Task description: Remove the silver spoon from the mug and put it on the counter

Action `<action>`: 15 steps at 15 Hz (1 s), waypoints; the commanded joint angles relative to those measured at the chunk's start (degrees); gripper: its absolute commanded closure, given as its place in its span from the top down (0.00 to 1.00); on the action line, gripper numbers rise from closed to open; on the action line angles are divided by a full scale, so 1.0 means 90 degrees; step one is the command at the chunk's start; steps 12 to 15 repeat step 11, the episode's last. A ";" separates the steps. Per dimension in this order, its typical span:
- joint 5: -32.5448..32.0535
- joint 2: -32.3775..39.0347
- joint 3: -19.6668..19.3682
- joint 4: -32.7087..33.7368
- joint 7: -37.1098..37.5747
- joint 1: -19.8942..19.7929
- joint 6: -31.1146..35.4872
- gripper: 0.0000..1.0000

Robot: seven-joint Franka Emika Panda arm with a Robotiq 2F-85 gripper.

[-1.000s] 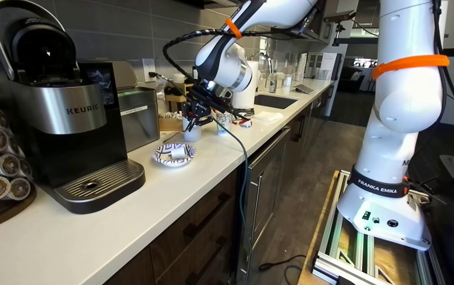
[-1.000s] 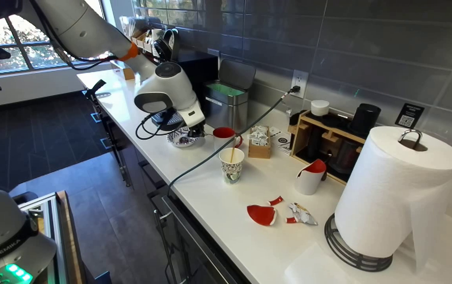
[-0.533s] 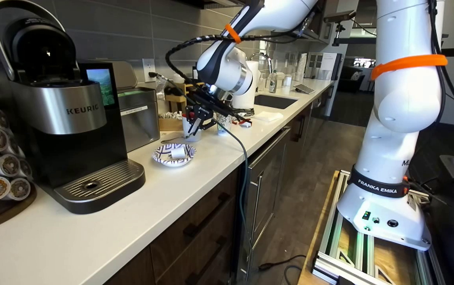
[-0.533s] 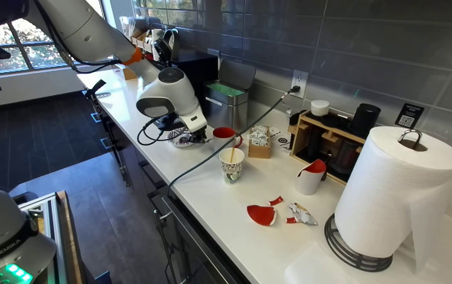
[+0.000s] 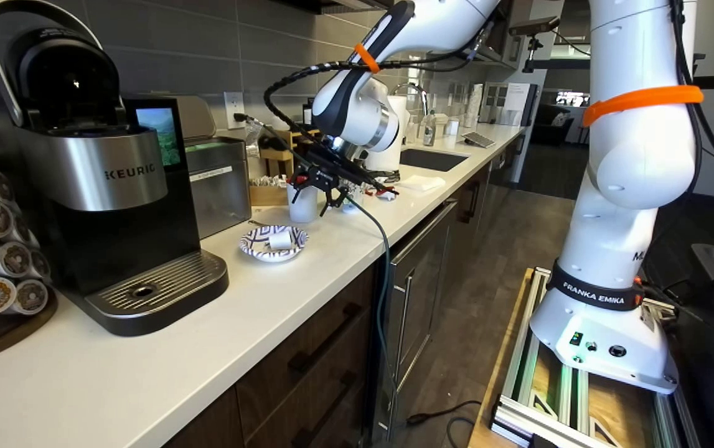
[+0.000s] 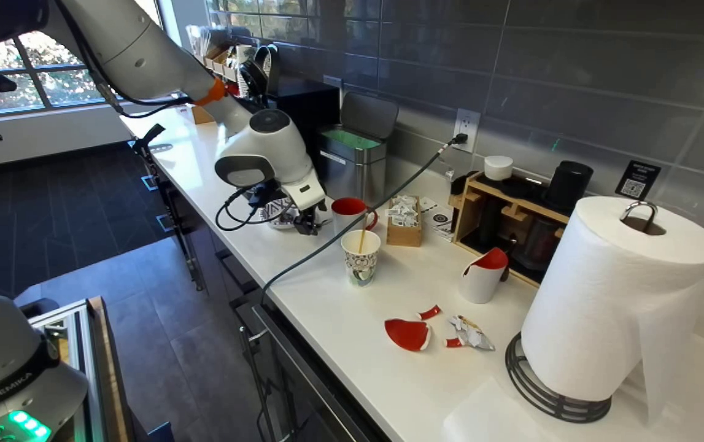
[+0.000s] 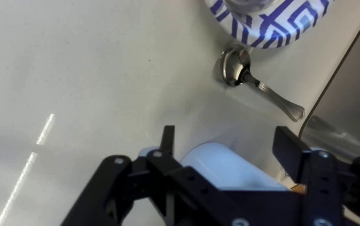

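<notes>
The silver spoon (image 7: 274, 97) lies flat on the off-white counter (image 7: 88, 78), its bowl end near the patterned dish and its handle pointing toward the steel bin. In an exterior view, part of the spoon (image 5: 258, 222) shows behind that dish. The white mug (image 6: 342, 224), red inside, stands upright; its pale side (image 7: 227, 166) appears below my fingers in the wrist view. My gripper (image 7: 225, 133) hangs over the counter close beside the mug, jaws wide apart and nothing held between them. From this angle I cannot tell whether it touches the mug.
A patterned dish (image 5: 249, 246) holds a small white cup. A paper cup (image 6: 361, 264) with a stirrer stands near the mug, a teal cable (image 6: 321, 250) crossing between. A steel bin (image 5: 223, 180) and coffee machine (image 5: 114, 174) stand alongside. Broken red pieces (image 6: 407, 334) lie farther along.
My jaws have opened and let go of the spoon, which was tilted at the fingertips and now lies on the counter. The gripper has drawn slightly away from it.
</notes>
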 commanded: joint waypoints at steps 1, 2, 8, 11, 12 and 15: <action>-0.0683 -0.0871 -0.0337 -0.0555 0.0610 0.0304 -0.0607 1.00; -0.0851 -0.1071 -0.0374 -0.0620 0.0771 0.0343 -0.0847 1.00; -0.0830 -0.2312 -0.0329 -0.0620 0.1578 0.0237 -0.2566 1.00; -0.0805 -0.2211 -0.0323 -0.0420 0.1556 0.0250 -0.2443 1.00; -0.0805 -0.2211 -0.0323 -0.0420 0.1556 0.0250 -0.2443 1.00; -0.0805 -0.2211 -0.0323 -0.0420 0.1556 0.0250 -0.2443 1.00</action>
